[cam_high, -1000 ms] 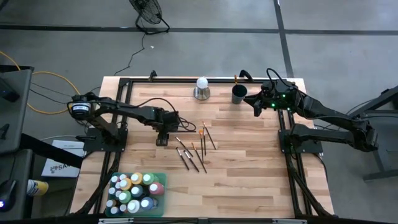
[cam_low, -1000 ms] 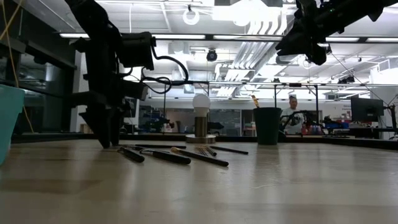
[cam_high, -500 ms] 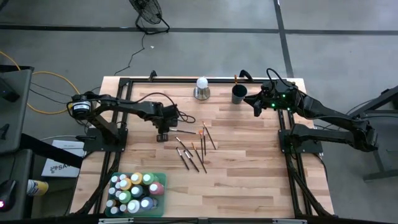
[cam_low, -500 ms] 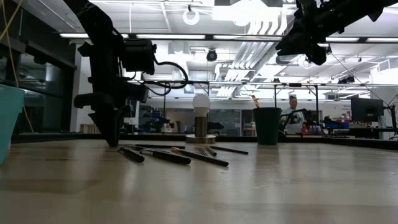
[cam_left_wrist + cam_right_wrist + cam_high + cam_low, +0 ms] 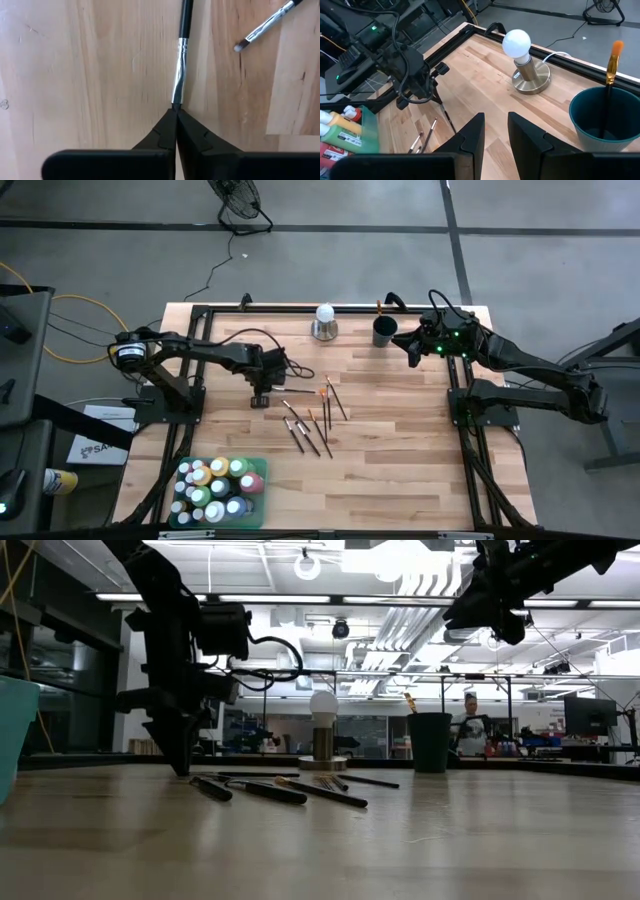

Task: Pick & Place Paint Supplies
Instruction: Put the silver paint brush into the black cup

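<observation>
- Left end effector (image 5: 176, 111): fingers pressed together, pinching the bristle tip of a black-handled brush (image 5: 181, 55) lying flat near the desk's centre.
- Brush: judged light, stiff and slender, prone to rolling; the metal ferrule probably offers a firmer hold.
- Right end effector (image 5: 496, 131): slightly spread, empty, above the far right corner.

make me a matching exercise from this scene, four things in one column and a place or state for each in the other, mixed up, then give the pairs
Things
1. left gripper
2. right gripper
3. orange-tipped brush
4. small plastic paint bottles

Places or states
A. packed in a green tray at the table's near left corner
B. standing in the dark green cup
C. shut on the end of a black-handled brush with a silver ferrule, down at the wooden table
D. fingers apart, raised near the cup and the white ball on a metal base

Pairs: 1-C, 2-D, 3-B, 4-A
</observation>
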You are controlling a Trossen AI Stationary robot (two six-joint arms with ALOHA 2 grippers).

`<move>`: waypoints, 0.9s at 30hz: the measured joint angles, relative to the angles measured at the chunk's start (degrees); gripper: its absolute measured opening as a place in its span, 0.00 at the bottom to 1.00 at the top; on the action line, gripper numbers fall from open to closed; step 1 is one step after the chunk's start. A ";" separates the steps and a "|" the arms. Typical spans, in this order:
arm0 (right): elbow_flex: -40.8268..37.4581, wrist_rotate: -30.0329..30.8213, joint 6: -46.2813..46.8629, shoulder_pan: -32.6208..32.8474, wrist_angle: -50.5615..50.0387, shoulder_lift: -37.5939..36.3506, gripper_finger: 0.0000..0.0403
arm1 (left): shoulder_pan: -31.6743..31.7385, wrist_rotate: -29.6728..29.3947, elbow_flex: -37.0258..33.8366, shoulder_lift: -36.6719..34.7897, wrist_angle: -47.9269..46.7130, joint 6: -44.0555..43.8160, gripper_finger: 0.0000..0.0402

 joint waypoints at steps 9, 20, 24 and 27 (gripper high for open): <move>0.00 -1.40 0.82 -0.02 0.06 0.00 0.20 | -0.01 0.57 5.70 -0.11 -7.13 -0.30 0.00; 0.00 -7.45 1.89 2.02 8.52 -0.02 0.20 | -0.03 -1.61 22.35 -0.15 -19.31 2.46 0.00; 0.00 -6.96 -1.67 5.55 12.50 0.13 0.20 | -0.03 -4.29 29.78 -0.15 -22.11 3.75 0.00; 2.14 -4.99 -4.18 8.64 12.22 2.02 0.20 | -0.01 -5.75 34.58 -0.15 -23.74 3.77 0.00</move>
